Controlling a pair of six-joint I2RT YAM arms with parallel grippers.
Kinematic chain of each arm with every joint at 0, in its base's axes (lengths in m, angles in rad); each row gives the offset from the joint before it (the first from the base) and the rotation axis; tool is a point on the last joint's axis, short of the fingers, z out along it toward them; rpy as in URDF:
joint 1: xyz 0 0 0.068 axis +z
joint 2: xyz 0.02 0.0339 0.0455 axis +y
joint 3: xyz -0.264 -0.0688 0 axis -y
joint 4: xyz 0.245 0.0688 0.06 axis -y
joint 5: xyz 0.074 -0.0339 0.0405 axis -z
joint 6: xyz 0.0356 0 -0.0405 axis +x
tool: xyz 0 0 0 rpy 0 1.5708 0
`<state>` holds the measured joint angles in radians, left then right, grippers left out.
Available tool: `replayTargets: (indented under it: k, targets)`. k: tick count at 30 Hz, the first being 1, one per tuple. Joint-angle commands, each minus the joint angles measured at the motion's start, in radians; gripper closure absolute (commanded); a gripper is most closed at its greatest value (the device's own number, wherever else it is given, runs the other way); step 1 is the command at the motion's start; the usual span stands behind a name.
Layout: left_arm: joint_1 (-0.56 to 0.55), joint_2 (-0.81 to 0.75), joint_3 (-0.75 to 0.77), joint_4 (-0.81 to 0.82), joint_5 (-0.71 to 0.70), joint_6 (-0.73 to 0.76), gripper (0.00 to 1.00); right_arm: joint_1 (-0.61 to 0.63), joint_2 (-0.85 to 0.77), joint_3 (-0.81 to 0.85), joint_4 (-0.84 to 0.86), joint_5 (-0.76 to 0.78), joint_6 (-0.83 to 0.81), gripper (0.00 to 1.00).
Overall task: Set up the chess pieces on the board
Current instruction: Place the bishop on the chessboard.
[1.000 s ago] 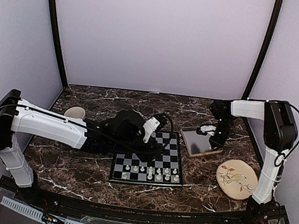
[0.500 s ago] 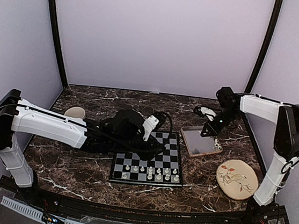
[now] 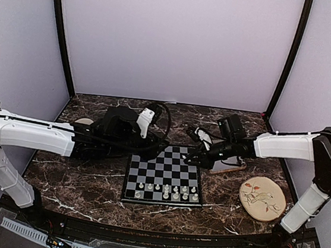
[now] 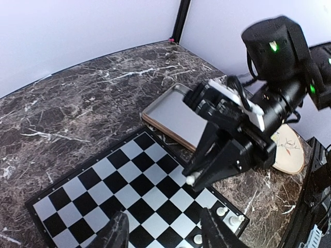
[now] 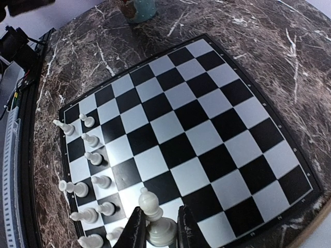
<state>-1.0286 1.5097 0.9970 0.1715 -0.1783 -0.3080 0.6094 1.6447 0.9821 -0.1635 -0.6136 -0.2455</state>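
One white chess piece point(image 5: 153, 217) is pinched upright in the right gripper point(image 5: 158, 230), over the board point(image 5: 207, 129). More chess pieces point(image 5: 88, 155) stand in rows left of its fingers. The left gripper point(image 4: 165, 235) has its jaws parted and empty, with the board beneath.

Robot-lab test booth: plain lilac walls point(image 3: 175, 41), black corner posts point(image 3: 62, 34), marble-patterned tabletop point(image 3: 88, 175).

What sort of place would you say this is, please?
Probably a robot test booth: plain lilac walls enclose a marble-patterned table, with white arms bolted at its near edge and a chessboard as prop.
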Motion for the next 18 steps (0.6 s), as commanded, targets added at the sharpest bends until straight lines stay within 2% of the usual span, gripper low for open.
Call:
replayTargets:
  k: [1, 9, 18]
  targets:
    - [0.021, -0.095, -0.045, -0.006, -0.067, -0.035, 0.51, 0.061, 0.000, -0.066, 0.355, -0.013, 0.123, 0.95]
    - [0.028, -0.158, -0.087, -0.019, -0.081, -0.079, 0.51, 0.079, 0.161, -0.060, 0.554, 0.034, 0.219, 0.94]
    - [0.030, -0.175, -0.092, -0.036, -0.097, -0.082, 0.51, 0.081, 0.244, -0.066, 0.634, 0.056, 0.252, 0.91]
